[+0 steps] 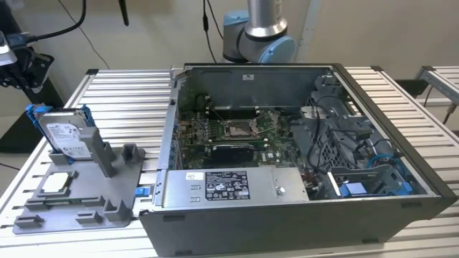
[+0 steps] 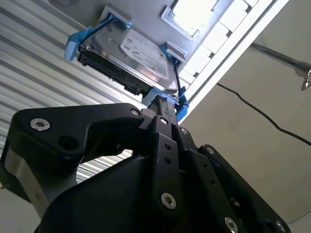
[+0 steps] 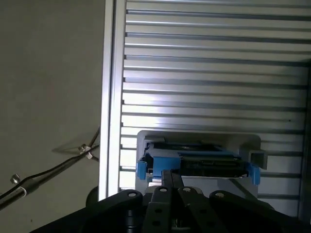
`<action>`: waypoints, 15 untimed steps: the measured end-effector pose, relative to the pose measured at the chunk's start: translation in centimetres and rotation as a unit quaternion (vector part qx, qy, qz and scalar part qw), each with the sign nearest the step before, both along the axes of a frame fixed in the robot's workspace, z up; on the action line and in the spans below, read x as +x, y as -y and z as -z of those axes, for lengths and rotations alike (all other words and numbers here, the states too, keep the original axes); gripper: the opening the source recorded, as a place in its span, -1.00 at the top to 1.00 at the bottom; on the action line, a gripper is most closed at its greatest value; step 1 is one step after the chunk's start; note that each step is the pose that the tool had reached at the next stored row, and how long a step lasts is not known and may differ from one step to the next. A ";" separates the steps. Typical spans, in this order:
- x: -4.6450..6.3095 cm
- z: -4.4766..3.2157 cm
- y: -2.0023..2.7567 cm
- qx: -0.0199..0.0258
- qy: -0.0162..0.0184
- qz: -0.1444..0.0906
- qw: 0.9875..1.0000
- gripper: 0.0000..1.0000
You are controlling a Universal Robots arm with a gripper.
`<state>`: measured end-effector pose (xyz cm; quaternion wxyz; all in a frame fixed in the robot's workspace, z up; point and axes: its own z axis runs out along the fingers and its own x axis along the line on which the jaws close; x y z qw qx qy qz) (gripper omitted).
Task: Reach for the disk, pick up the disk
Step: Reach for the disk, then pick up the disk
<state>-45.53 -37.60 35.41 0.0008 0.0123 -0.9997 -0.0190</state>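
Disk (image 1: 64, 134) stands on edge in the grey fixture (image 1: 107, 207) at the left of the slatted aluminium table (image 1: 122, 91), label face toward the near side, blue frame along its edges. The open computer case (image 1: 287, 231) sits just right of the fixture. Gripper (image 3: 167, 174) is clear of the disk, not touching; in both wrist views its black linkage points at the disk's blue-framed edge (open or closed: cannot tell).
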 end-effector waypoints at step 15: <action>0.5 0.00 0.00 0.000 0.000 0.000 1.000 1.00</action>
